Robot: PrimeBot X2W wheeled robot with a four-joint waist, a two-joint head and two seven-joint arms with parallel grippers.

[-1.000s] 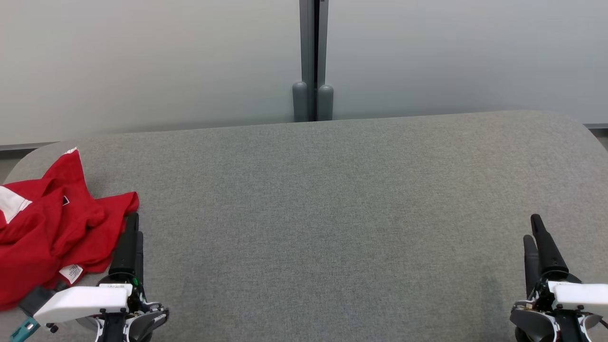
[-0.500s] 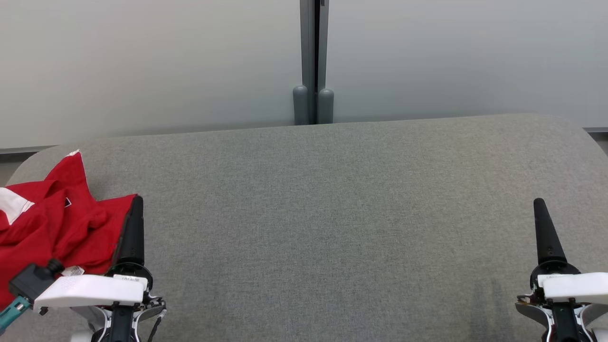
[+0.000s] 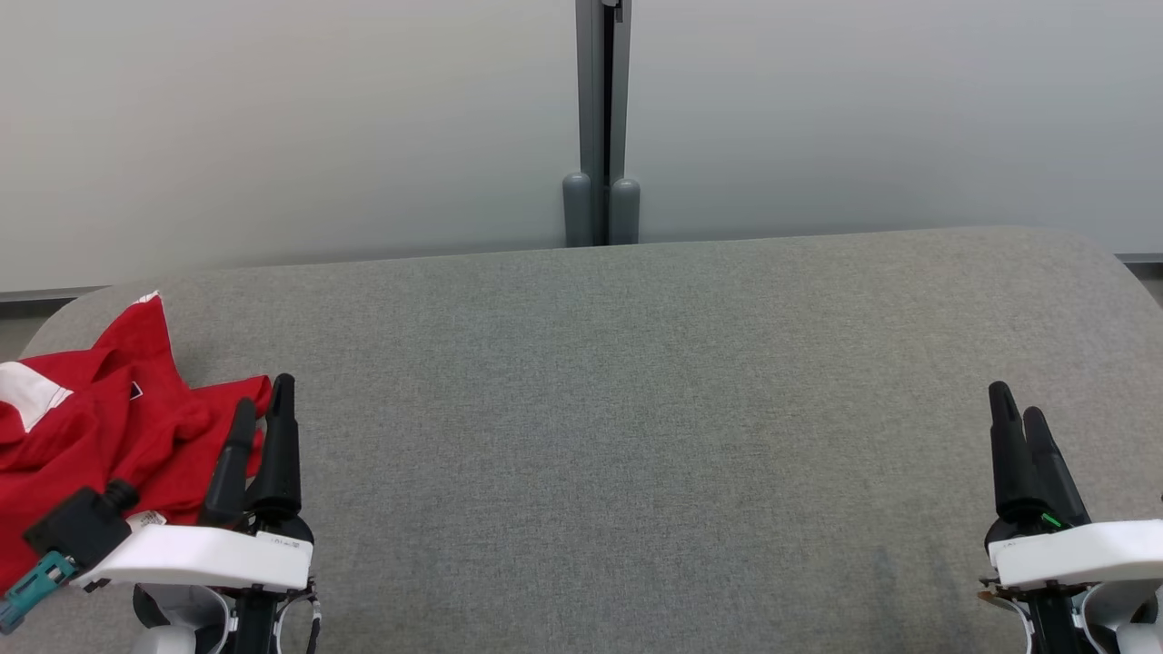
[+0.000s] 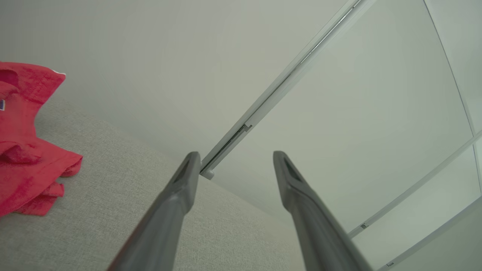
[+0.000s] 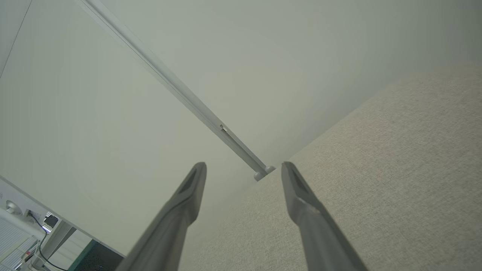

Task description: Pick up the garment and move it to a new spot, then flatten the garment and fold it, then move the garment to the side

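Note:
A crumpled red garment [image 3: 100, 436] with white patches lies at the left end of the grey fabric table [image 3: 636, 409]. In the left wrist view the garment [image 4: 26, 150] sits at the left edge, well aside of the fingers. My left gripper [image 3: 263, 400] stands open just right of the garment's near corner, one finger overlapping its red edge in the head view; nothing is between its fingers [image 4: 233, 158]. My right gripper [image 3: 1018, 404] is open over the bare table at the far right, its fingers [image 5: 243, 169] empty.
Pale wall panels rise behind the table, joined by a grey vertical post [image 3: 600, 127] with two rounded feet. The table's corners are rounded. A white garment label [image 3: 145, 520] shows near my left wrist. A desk leg and cables [image 5: 45, 226] appear beyond the table.
Both grippers have rolled about their axes, so both fingers of each now show side by side. The left one has risen slightly beside the garment's corner. The camera tilted slightly.

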